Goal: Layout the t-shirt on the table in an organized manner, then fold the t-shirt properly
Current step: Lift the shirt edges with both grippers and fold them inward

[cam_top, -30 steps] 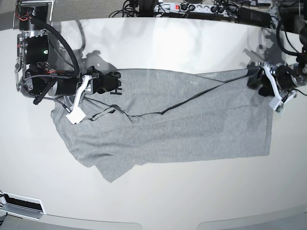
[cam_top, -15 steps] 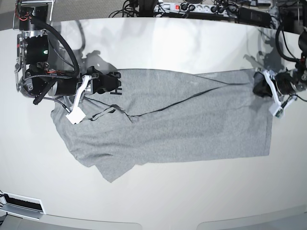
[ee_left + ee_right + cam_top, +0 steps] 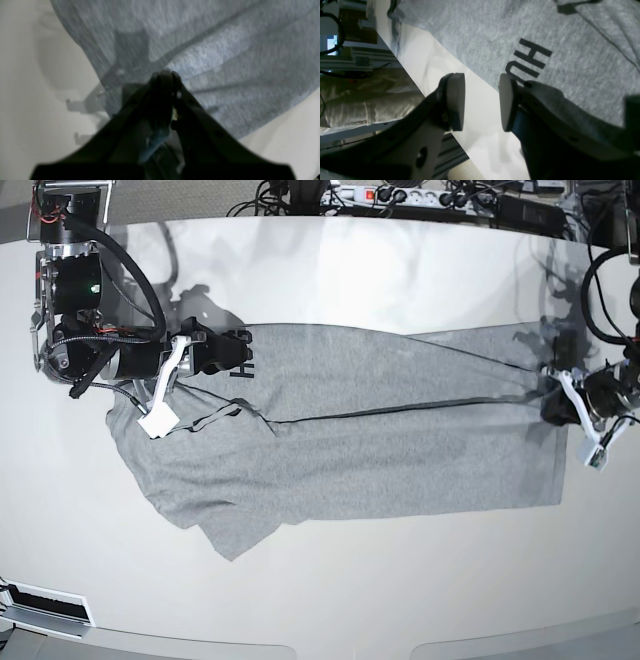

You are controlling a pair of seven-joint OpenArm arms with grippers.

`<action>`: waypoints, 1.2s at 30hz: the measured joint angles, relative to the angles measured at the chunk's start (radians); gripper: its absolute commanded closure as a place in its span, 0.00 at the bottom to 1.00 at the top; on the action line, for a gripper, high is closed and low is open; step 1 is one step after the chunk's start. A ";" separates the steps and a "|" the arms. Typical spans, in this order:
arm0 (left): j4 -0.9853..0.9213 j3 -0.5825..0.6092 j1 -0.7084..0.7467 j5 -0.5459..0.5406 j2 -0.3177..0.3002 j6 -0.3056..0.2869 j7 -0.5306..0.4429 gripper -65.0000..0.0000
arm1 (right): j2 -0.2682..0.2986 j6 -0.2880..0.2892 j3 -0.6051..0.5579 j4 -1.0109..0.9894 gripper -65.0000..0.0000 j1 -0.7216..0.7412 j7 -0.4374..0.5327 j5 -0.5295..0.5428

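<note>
- Glossy off-white table (image 3: 330, 270) fills the base view, with cables and a power strip along its far edge; the t-shirt (image 3: 400, 450) lies across the middle of it, grey, mostly spread but not yet flat.
- Change over the last second: the left pincer (image 3: 553, 398) has gone from apart to together, clamped on the shirt's edge at the base view's right. In the left wrist view the dark jaws meet with grey cloth pinched between them (image 3: 163, 82).
- That arm has also shifted toward the near side, taking the pinched edge with it. The dark-trimmed fold line (image 3: 420, 408), earlier a slack diagonal, now runs nearly straight across the shirt. I read this as tension coming into the cloth.
- Right pincer (image 3: 482, 101) is unchanged: jaws apart, nothing between the pads, only bare table in the gap. It sits over the shirt's edge at the base view's left, beside the black lettering (image 3: 528, 61).
- Far flap remains doubled over the body, and the sleeve area (image 3: 185, 490) at the near left is bunched and skewed.
- Judgement: still in the layout stage; folding has not begun. With one end gripped, the shirt can be pulled taut or the flap opened, but the other end is not held, so a strong pull may drag the whole garment rather than flatten it.
</note>
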 measured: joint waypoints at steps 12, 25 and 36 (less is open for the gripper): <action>0.000 0.000 -0.085 0.001 0.000 -0.057 -0.007 1.00 | 0.000 0.000 0.000 0.000 0.64 0.000 0.000 0.000; -0.003 0.000 -0.131 0.029 -0.015 0.000 -0.073 0.57 | 0.009 0.000 0.000 0.000 0.64 0.093 -0.007 -0.007; 0.000 0.032 -0.104 -0.359 -0.022 -0.140 0.290 1.00 | 0.031 0.000 -0.001 -0.004 1.00 0.127 0.001 -0.188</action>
